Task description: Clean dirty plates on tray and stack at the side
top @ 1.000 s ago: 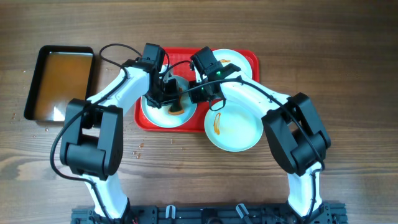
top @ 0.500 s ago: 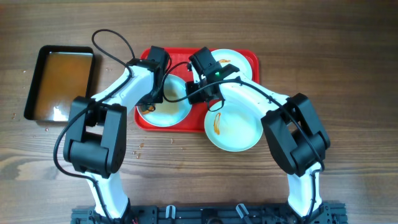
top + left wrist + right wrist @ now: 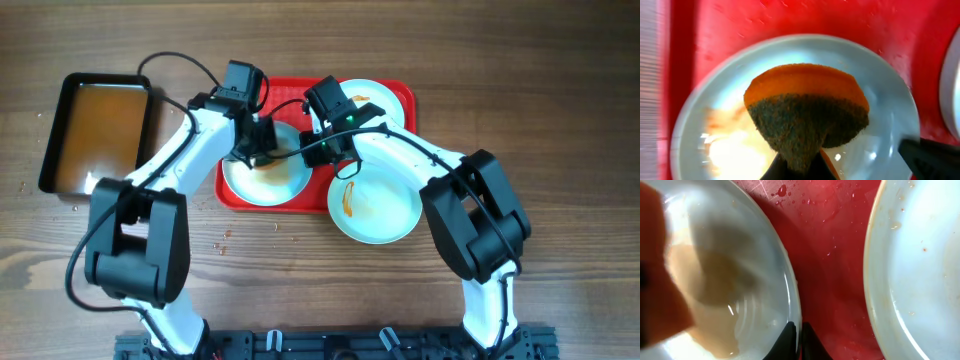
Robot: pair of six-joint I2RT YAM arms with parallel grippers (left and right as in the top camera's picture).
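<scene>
Back from the rim, left gripper (image 3: 257, 150) clamps an orange, dark-faced sponge (image 3: 807, 107) above the round pale smeared plate (image 3: 880, 107); right gripper (image 3: 799, 332) pinches its edge.

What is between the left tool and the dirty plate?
Only the orange sponge that the left tool itself holds, over the plate on the red tray. Nothing else visible stands in the way.

Overhead, the right arm (image 3: 400, 150) covers part of the far-edge plate (image 3: 388, 95), and the left gripper (image 3: 260, 152) hides its own fingertips and part of what it holds. The left wrist view cuts off the sponge (image 3: 807, 110) at its pinched base and the smeared plate (image 3: 880, 80) at its near rim. The right wrist view's orange shape (image 3: 657, 300) is too blurred to identify
</scene>
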